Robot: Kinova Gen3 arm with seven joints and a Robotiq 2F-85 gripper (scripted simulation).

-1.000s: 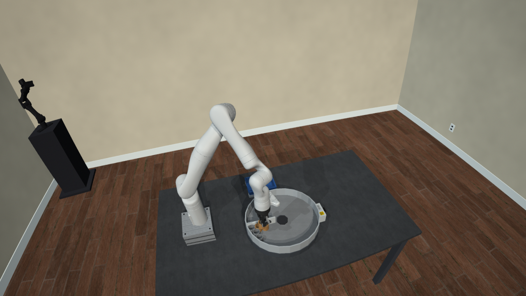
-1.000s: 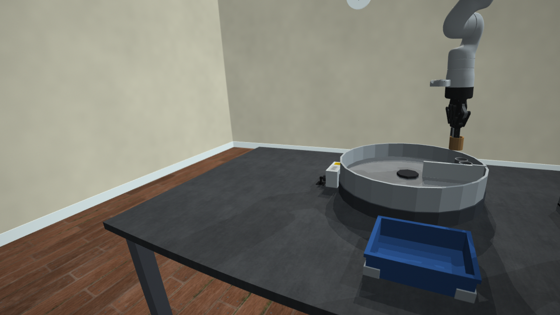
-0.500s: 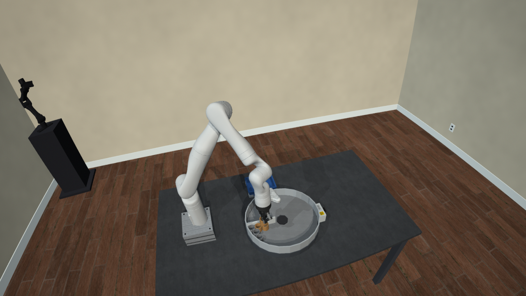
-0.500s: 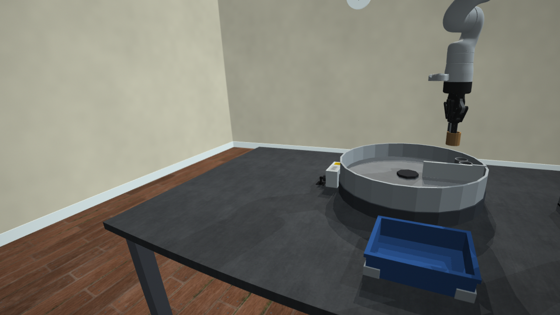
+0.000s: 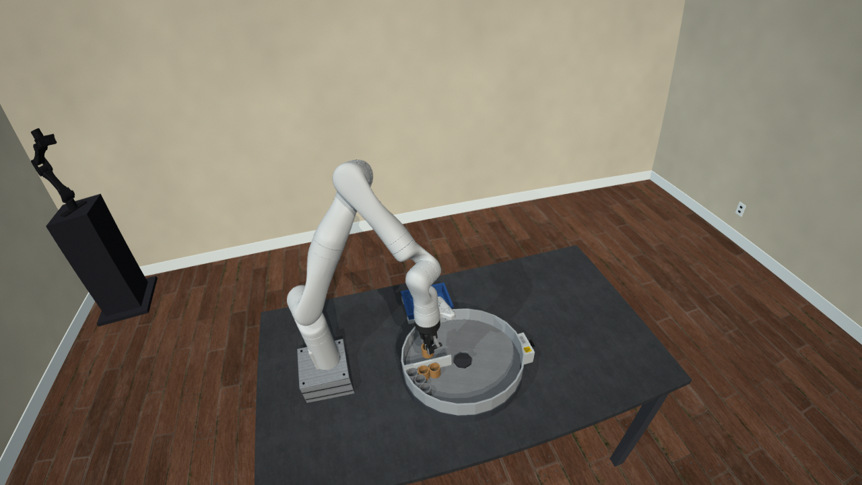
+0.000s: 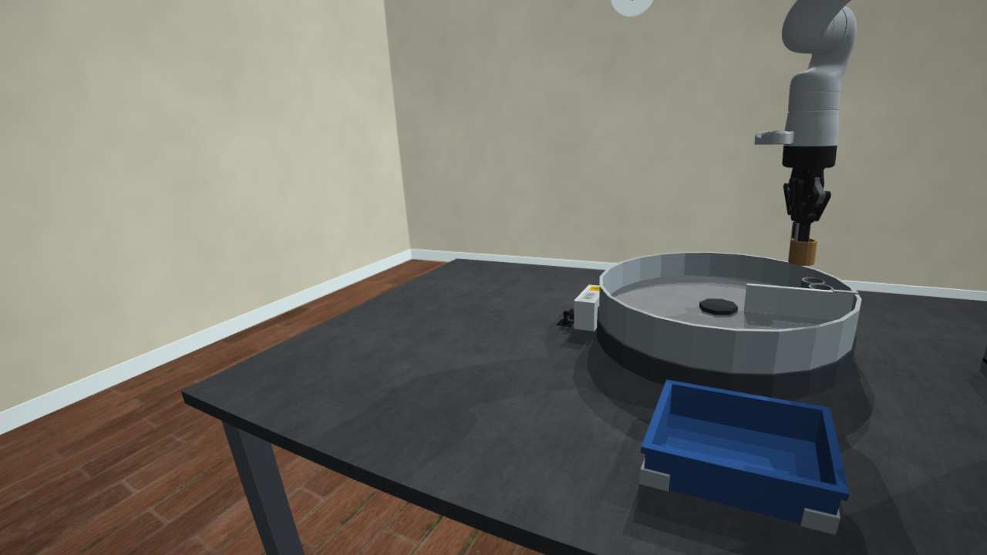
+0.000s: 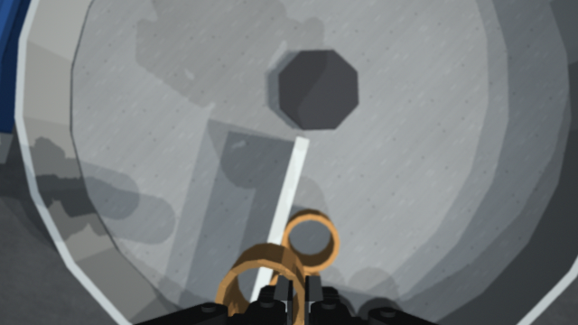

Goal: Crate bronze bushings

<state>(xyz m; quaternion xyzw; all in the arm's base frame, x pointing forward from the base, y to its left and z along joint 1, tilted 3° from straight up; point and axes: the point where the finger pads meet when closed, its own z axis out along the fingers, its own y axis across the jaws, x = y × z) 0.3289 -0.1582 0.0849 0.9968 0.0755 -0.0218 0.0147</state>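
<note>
My gripper point(image 5: 429, 347) point(image 6: 801, 234) point(image 7: 299, 296) is shut on the wall of a bronze bushing point(image 5: 426, 354) point(image 6: 803, 252) point(image 7: 271, 253). It holds it upright above the turning table point(image 5: 488, 337) point(image 6: 655, 297) point(image 7: 406, 135), higher than the rim. Two more bronze bushings point(image 5: 435, 370) point(image 5: 423, 372) stand by the white divider; the inner one shows as a ring point(image 7: 335, 241) in the wrist view, the other is mostly hidden there. Three steel bushings point(image 5: 412, 372) point(image 5: 419, 380) point(image 5: 425, 388) stand near the wall. The blue crate point(image 5: 407, 301) point(image 6: 745, 475) point(image 7: 6, 68) shows no bushing inside.
The upright white divider point(image 5: 438, 362) point(image 6: 793, 301) point(image 7: 289, 190) runs from near the dark hub point(image 5: 462, 360) point(image 6: 717, 305) point(image 7: 318, 90) to the raised round wall. A white box point(image 5: 526, 357) point(image 6: 585, 316) with a yellow label sits against that wall outside. The crate stands beyond the wall.
</note>
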